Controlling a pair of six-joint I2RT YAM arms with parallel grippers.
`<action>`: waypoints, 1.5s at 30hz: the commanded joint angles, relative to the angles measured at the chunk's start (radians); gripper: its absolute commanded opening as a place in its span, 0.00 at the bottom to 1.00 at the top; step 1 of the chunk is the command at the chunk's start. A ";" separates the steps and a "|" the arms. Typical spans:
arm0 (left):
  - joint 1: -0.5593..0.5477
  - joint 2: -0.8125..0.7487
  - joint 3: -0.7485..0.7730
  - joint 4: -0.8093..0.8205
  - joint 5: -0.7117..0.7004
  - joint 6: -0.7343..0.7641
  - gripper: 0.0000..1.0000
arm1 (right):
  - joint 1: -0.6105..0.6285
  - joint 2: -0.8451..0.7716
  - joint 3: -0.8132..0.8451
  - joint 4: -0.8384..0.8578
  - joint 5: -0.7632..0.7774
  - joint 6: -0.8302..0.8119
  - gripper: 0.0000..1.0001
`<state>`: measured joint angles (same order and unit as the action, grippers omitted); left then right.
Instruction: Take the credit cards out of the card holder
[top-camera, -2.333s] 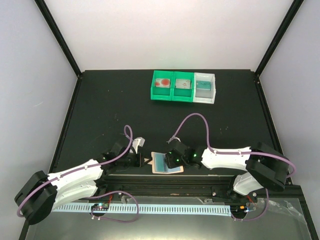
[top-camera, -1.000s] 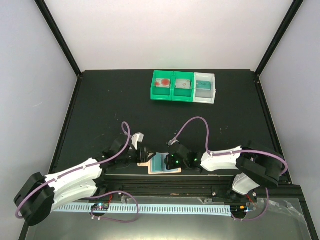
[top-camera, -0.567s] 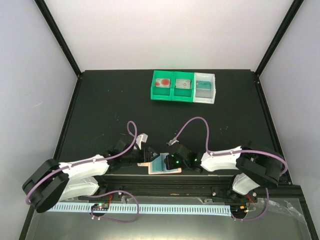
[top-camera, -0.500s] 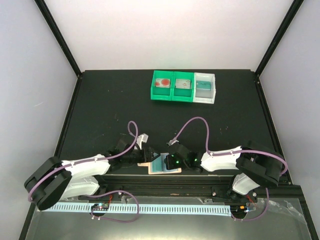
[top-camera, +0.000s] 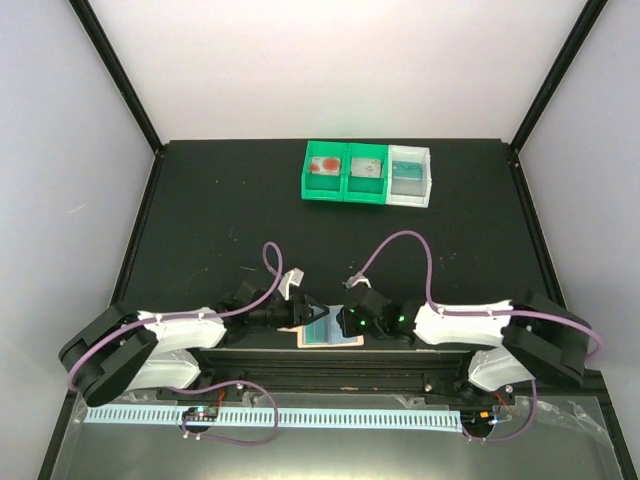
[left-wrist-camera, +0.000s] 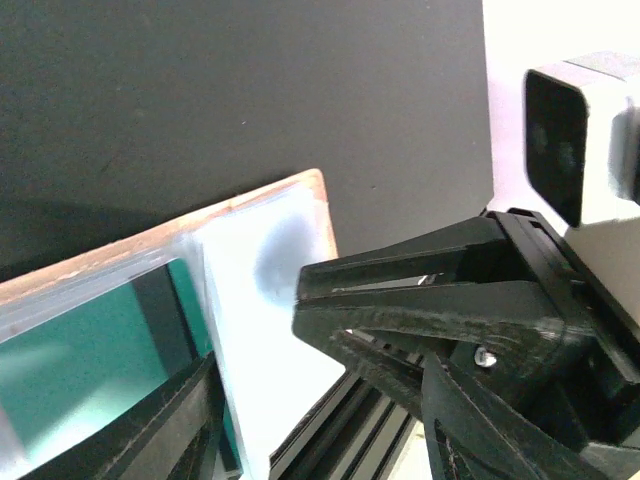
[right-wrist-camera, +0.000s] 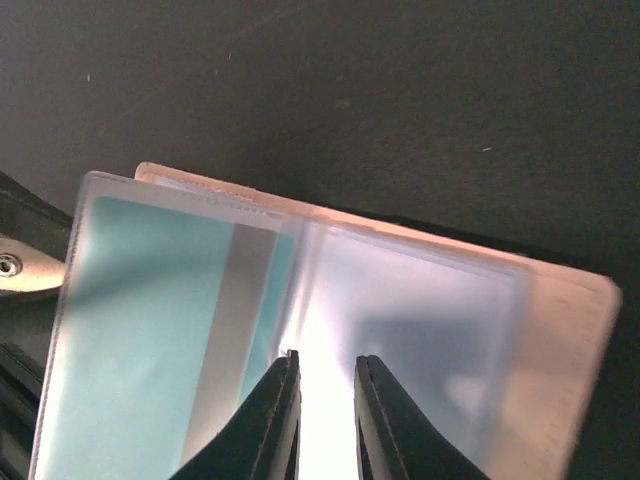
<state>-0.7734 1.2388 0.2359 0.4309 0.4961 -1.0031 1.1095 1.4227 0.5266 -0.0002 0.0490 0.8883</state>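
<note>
The card holder (top-camera: 333, 342) lies open at the table's near edge between both grippers, tan with clear sleeves (right-wrist-camera: 430, 330). A light teal credit card (right-wrist-camera: 150, 320) with a grey stripe sits inside its left sleeve; the same teal shows in the left wrist view as a card (left-wrist-camera: 90, 370) under plastic. My right gripper (right-wrist-camera: 325, 375) hovers over the holder's fold, jaws parted by a narrow gap with only sleeve showing between them. My left gripper (left-wrist-camera: 320, 440) is open wide, straddling the holder's corner (left-wrist-camera: 270, 290), facing the right gripper's fingers (left-wrist-camera: 400, 290).
Two green bins (top-camera: 345, 172) and a white bin (top-camera: 410, 175) stand in a row at the back of the black table. The metal rail (top-camera: 330, 365) of the arm bases runs just below the holder.
My left gripper has slid right up to the holder's left corner. The right gripper's jaws, shut before, have parted slightly, and its arm has stretched lower.
</note>
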 joint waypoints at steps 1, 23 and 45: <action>-0.011 0.002 0.039 0.042 0.004 -0.009 0.56 | -0.005 -0.125 0.016 -0.193 0.145 -0.008 0.19; -0.092 0.064 0.134 0.095 -0.008 0.065 0.55 | -0.004 -0.453 0.108 -0.505 0.292 0.013 0.24; -0.029 -0.092 0.056 -0.085 -0.024 0.133 0.56 | -0.077 -0.154 0.147 -0.308 0.115 -0.129 0.28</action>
<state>-0.8188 1.1709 0.3084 0.3065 0.4129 -0.8555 1.0607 1.2552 0.6567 -0.3637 0.1875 0.8001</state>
